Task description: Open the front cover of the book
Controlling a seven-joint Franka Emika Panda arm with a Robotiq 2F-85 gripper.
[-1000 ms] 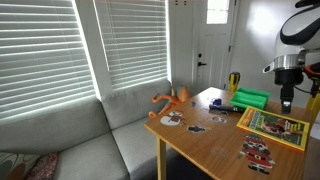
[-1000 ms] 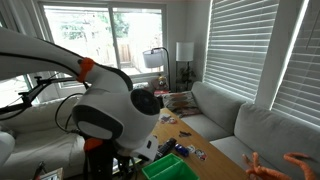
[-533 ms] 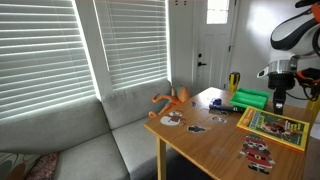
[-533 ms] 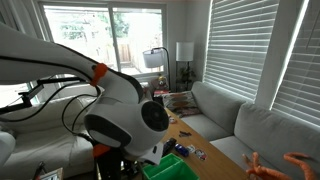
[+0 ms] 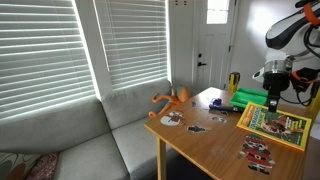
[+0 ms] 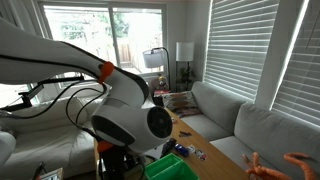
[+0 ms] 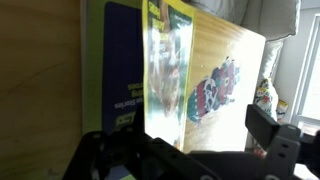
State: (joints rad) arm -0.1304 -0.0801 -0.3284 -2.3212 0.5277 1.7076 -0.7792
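Note:
The book (image 5: 274, 122) lies closed on the wooden table (image 5: 215, 145) at the right, yellow-bordered with a busy cartoon front cover. My gripper (image 5: 275, 101) hangs just above the book's far edge, beside the bright green tray (image 5: 252, 98). In the wrist view the front cover (image 7: 215, 85) fills part of the frame under strong glare, and my gripper (image 7: 180, 140) is open. Its dark fingers (image 7: 265, 125) stand wide apart over the cover and hold nothing. In an exterior view the arm (image 6: 120, 110) hides the book.
Small colourful cut-out pieces (image 5: 195, 128) lie on the table, with more near the front (image 5: 258, 150). An orange toy (image 5: 172, 98) sits at the table's back corner. A grey sofa (image 5: 80, 140) stands beside the table. The green tray also shows in an exterior view (image 6: 165, 167).
My arm has moved sideways toward the green tray, bringing the gripper a little way along above the book's far edge. The book has not moved.

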